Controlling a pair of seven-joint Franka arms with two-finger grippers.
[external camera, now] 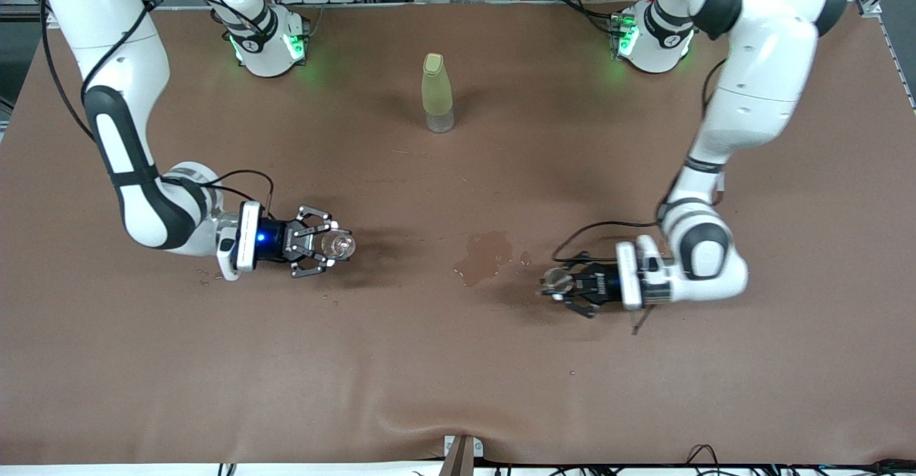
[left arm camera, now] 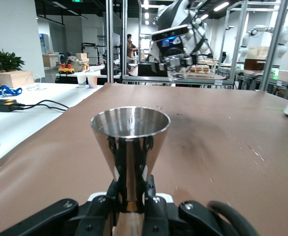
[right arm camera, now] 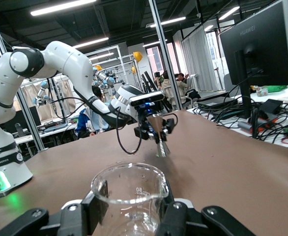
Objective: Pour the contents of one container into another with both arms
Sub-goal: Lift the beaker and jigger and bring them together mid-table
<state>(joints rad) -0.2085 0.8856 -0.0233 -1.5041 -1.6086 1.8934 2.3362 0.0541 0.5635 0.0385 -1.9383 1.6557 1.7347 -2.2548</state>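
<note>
My right gripper (external camera: 330, 245) is shut on the see-through glass cup (external camera: 338, 245), well above the table toward the right arm's end. In the right wrist view the glass cup (right arm camera: 129, 194) stands upright between the fingers (right arm camera: 92, 206), printed marks on its wall. My left gripper (external camera: 558, 284) is shut on the grey-topped cup (external camera: 552, 280), well above the table toward the left arm's end. The left wrist view shows this shiny metal cone-shaped cup (left arm camera: 130, 142) upright, clamped at its narrow stem. A wide stretch of table separates the two cups.
A tall yellow-green bottle (external camera: 437, 93) stands upright mid-table, near the robots' bases. A dark wet patch (external camera: 485, 254) lies on the brown cloth between the grippers, closer to the left one. Small droplets (external camera: 207, 275) speckle the cloth by the right wrist.
</note>
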